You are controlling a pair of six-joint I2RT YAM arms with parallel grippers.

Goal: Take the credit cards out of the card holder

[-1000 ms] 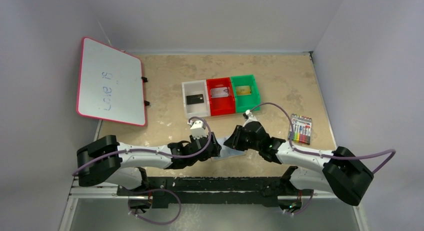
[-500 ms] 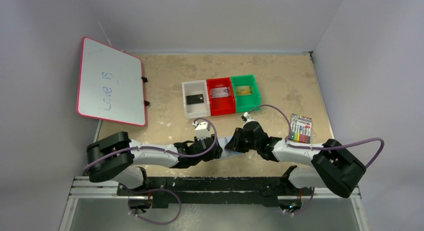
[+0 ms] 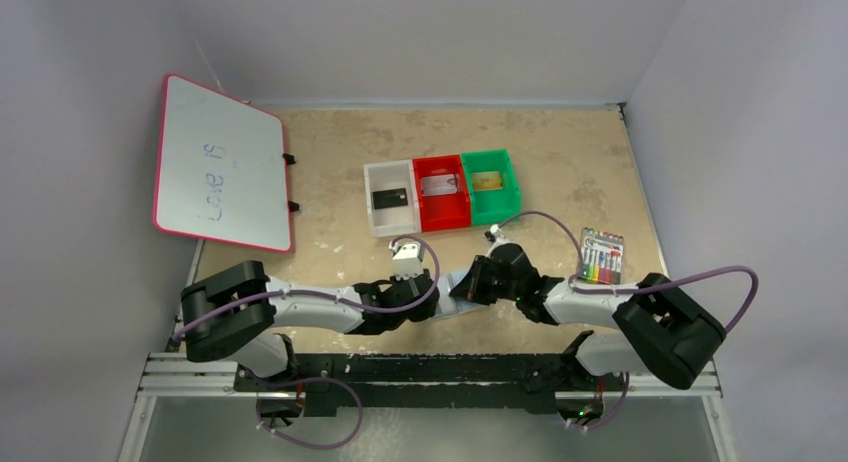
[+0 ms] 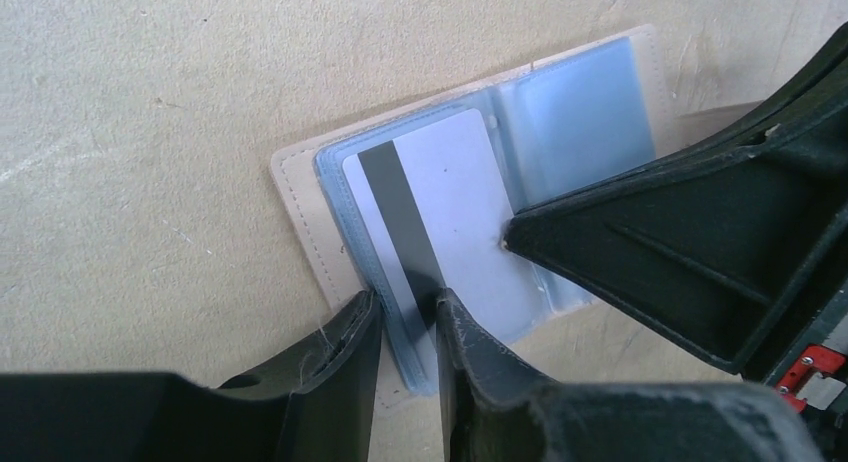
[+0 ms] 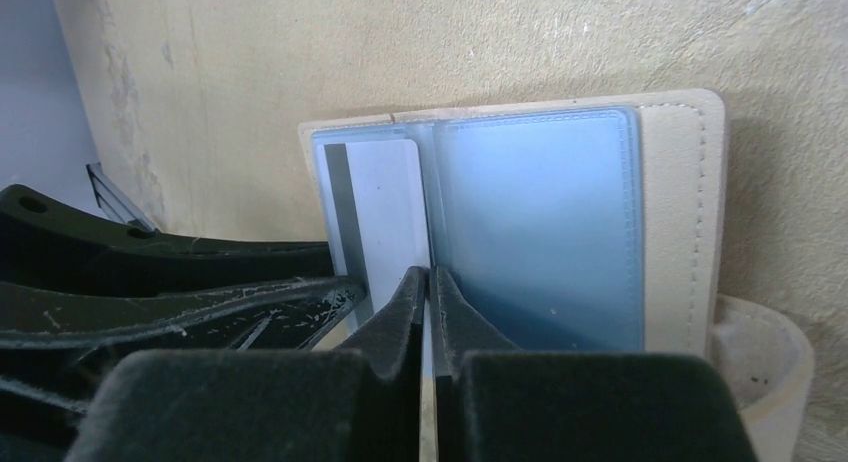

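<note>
**Near the front edge of the table** (image 3: 560, 162), between the two wrists, we found the card holder (image 4: 300, 207) lying open and flat. Its two blue-grey panels faced up inside a tan border.

- **Card in the holder.** We saw one pale striped card (image 4: 450, 212) in the clear sleeve of the panel nearer the left arm. The other panel showed only blue-grey plastic.
- **Left gripper** (image 4: 407, 300). Its fingers were parted by a narrow gap, and their tips rested at the holder's edge on either side of the card's dark stripe. We could not tell whether they pressed on the card or only on the sleeve.
- **Right gripper** (image 5: 428, 274). Its fingers were drawn together to a thin sliver, and their tips sat at the card's inner edge beside the fold. We could not tell whether any sleeve material was caught between them.
- **Bins.** Farther back on the table, well apart from the holder, three bins stood touching in a row.
  - The white bin (image 3: 371, 207) held a black card (image 3: 388, 197).
  - The red bin (image 3: 445, 214) held a silvery card (image 3: 438, 185).
  - The green bin (image 3: 495, 207) held a gold card (image 3: 487, 181).
- **Other items.** A pink-framed whiteboard (image 3: 220, 162) sat at the left side of the table. A pack of markers (image 3: 603, 258) lay near the right arm.
</note>
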